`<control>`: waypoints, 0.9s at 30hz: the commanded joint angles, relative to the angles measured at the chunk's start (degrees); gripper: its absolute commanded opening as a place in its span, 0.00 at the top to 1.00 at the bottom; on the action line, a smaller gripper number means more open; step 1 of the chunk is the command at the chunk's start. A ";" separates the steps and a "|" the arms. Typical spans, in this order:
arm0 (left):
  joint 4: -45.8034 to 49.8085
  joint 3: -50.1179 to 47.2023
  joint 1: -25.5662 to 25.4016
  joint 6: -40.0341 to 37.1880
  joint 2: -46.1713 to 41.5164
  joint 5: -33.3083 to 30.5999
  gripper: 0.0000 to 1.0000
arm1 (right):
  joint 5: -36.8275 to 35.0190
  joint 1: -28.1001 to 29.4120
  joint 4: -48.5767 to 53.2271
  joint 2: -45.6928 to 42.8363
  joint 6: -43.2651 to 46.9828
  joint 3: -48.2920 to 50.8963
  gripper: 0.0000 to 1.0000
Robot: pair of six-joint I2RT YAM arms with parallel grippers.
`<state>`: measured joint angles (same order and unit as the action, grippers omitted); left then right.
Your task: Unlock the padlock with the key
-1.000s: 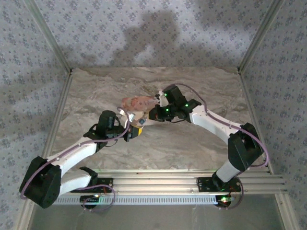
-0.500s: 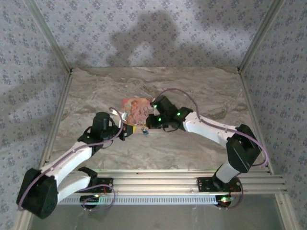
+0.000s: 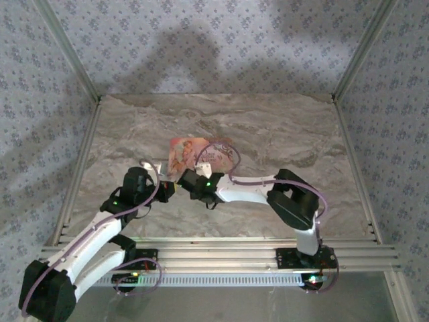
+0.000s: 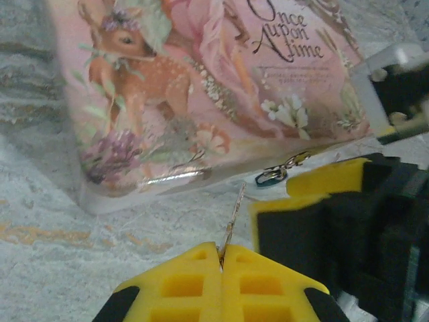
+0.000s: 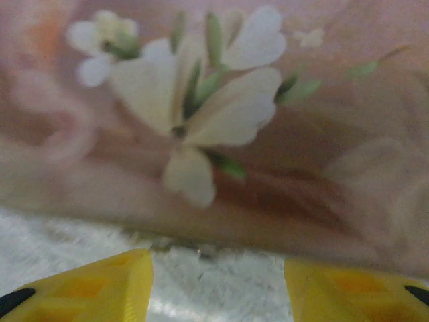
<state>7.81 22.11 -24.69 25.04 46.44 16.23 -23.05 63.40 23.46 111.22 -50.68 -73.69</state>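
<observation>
Yellow left gripper (image 4: 221,255) is pressed together, pinching a thin key (image 4: 233,211). Padlock (image 4: 270,176) hangs at the lower edge of the box (image 4: 201,87), centre frame. Right gripper (image 5: 218,282), closed a second ago, now stands spread before the box, having let it go. Key insertion seemingly remains.

padlock (image 4: 270,177): tiny, blue-green, at box (image 4: 201,100) edge | key (image 4: 232,218): thin, upright, pinched in left pincer (image 4: 221,258)

The grey-veined marble table (image 3: 281,134) carries a pink picture-lidded box (image 3: 194,153) lying flat near its middle, with a tiny blue-green padlock (image 4: 271,176) at the box's near edge.
</observation>
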 commanded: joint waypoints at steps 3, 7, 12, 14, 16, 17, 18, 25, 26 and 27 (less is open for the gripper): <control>2.13 -0.16 0.86 0.12 -2.12 -1.48 1.00 | -6.97 -0.96 0.80 3.68 -2.67 -4.98 0.47; 3.20 0.16 1.74 -0.72 -3.27 -1.81 1.00 | -6.20 -2.35 -0.78 4.82 -1.78 -5.69 0.49; 3.52 0.31 2.32 -1.48 -3.30 -1.88 1.00 | -6.17 -3.14 -0.01 6.10 -0.26 -7.69 0.50; 3.31 0.17 2.36 -1.57 -3.04 -1.71 1.00 | -6.73 -3.23 -0.42 6.20 0.05 -7.90 0.50; 3.01 0.00 2.36 -1.57 -2.93 -1.42 1.00 | -7.34 -3.36 -0.78 6.29 0.63 -8.04 0.52; 2.91 -0.10 2.36 -1.51 -2.79 -1.29 1.00 | -7.65 -3.53 -1.03 6.38 0.97 -8.13 0.53; 2.82 -0.13 2.42 -1.57 -2.76 -1.17 1.00 | -7.77 -3.59 -1.08 6.51 1.26 -8.31 0.54; 3.04 -0.14 2.45 -2.35 -2.65 -0.68 1.00 | -6.96 -4.94 -2.31 7.86 2.95 -8.93 0.61; 3.08 -0.13 2.45 -2.45 -2.58 -0.63 1.00 | -6.84 -5.04 -2.53 8.00 3.20 -8.94 0.62; 3.17 -0.14 2.45 -2.49 -2.58 -0.64 1.00 | -6.59 -5.22 -2.76 8.13 3.52 -8.93 0.63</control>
<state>10.57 22.11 -22.50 23.94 43.62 14.98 -27.90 59.20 21.39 117.62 -48.40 -81.10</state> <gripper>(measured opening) 0.059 0.379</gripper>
